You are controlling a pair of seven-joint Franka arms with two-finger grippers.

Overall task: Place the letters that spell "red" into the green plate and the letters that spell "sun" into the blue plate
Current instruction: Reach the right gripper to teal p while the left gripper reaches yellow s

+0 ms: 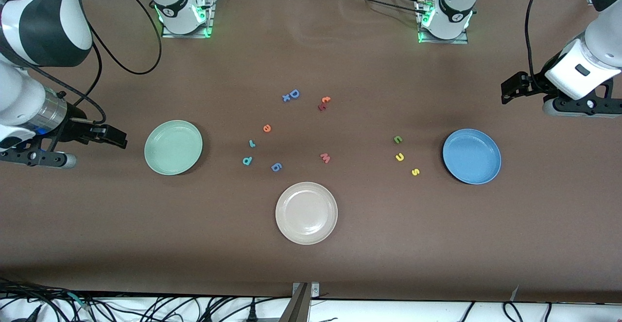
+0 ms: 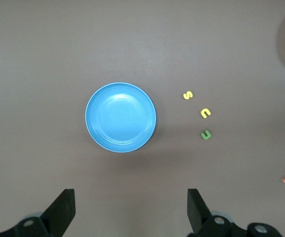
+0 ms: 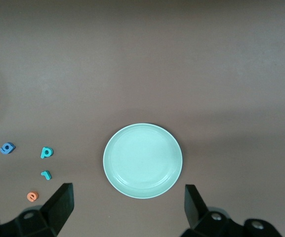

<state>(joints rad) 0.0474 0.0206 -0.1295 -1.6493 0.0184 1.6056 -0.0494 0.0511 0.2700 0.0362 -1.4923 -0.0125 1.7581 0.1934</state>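
— Across the worktop [image 1: 311, 263], what do you see?

— A plain brown covering, faintly creased. Along the edge nearest the front camera runs a pale strip with tangled black cables [image 1: 146, 307]; at the top, the two arm bases with green lights.

— And the plates?

— The green plate [image 1: 173, 147] sits toward the right arm's end, the blue plate [image 1: 471, 156] toward the left arm's end, both bare. A beige-white plate [image 1: 306, 212] lies between them, nearer the front camera.

— The letters?

— Orange "e" [image 1: 266, 128], teal "r" [image 1: 251, 143] and teal "d" [image 1: 247, 160] lie in a loose line beside the green plate, apart from one another. Olive "n" [image 1: 397, 139], yellow "u" [image 1: 399, 157] and yellow "s" [image 1: 415, 172] line up beside the blue plate. None is on a plate.

— Others?

— A blue "g" [image 1: 276, 167], a red "w" [image 1: 325, 158], a larger blue "D" [image 1: 293, 93] touching a small blue piece I can't read, and an orange and a red piece [image 1: 323, 103] stuck together — too small to name.

— The grippers?

— The right gripper [image 3: 127, 205] hangs over bare worktop beside the green plate, fingers spread wide, holding nothing. The left gripper [image 2: 130, 210] hangs likewise by the blue plate, released and empty. Both arms are cut off by the front view's edges, and the wrist views show only the finger [image 2: 63, 207] tips.
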